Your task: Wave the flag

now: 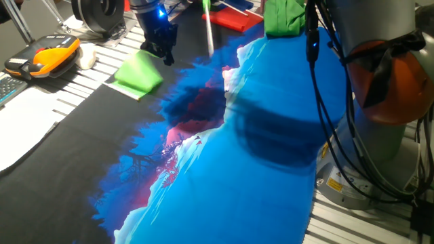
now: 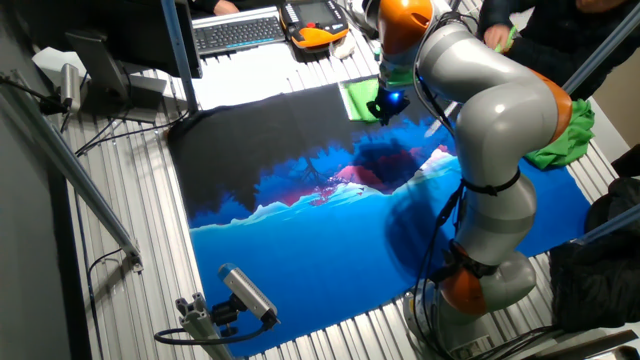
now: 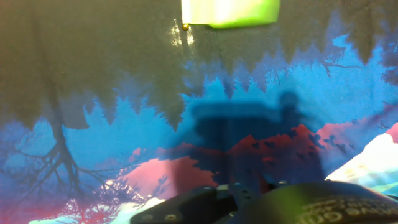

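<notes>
Hanging above the far edge of the cloth (image 1: 258, 156), the claw (image 1: 161, 53) sits just right of the flag (image 1: 139, 71), close to it; they do not touch, but how wide the jaws stand cannot be told. The flag billows where the dark part of the printed cloth meets the slatted table (image 1: 61, 102). Left of it are an orange-and-black pendant (image 1: 44, 55) and a keyboard (image 2: 238, 32). Farther right lie a red flag (image 1: 234, 18) and a darker green bundle (image 1: 285, 17).

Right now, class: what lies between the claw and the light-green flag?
Only bare printed tablecloth shows between claw and flag in the hand view; nothing else lies there.
</notes>
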`<state>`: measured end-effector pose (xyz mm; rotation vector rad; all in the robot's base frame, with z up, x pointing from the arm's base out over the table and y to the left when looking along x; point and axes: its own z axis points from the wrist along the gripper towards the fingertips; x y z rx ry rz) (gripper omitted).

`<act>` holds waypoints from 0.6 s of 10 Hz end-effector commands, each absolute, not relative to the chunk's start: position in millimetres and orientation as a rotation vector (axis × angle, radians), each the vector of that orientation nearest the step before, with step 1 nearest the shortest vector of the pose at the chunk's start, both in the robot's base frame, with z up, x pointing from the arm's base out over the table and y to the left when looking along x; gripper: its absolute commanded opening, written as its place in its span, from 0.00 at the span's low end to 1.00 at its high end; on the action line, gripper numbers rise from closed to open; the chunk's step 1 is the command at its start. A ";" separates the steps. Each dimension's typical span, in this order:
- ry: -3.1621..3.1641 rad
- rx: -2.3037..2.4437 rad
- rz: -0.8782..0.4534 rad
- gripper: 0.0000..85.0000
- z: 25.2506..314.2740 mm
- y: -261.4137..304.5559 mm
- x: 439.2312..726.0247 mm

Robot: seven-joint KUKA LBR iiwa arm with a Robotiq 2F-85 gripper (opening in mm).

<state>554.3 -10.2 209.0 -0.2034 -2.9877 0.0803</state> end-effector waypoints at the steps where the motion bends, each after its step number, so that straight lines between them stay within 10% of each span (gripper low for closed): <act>1: -2.985 -0.201 0.081 0.40 208.8 -10.0 554.2; 6: -2.974 -0.116 0.035 0.00 209.3 -12.2 555.3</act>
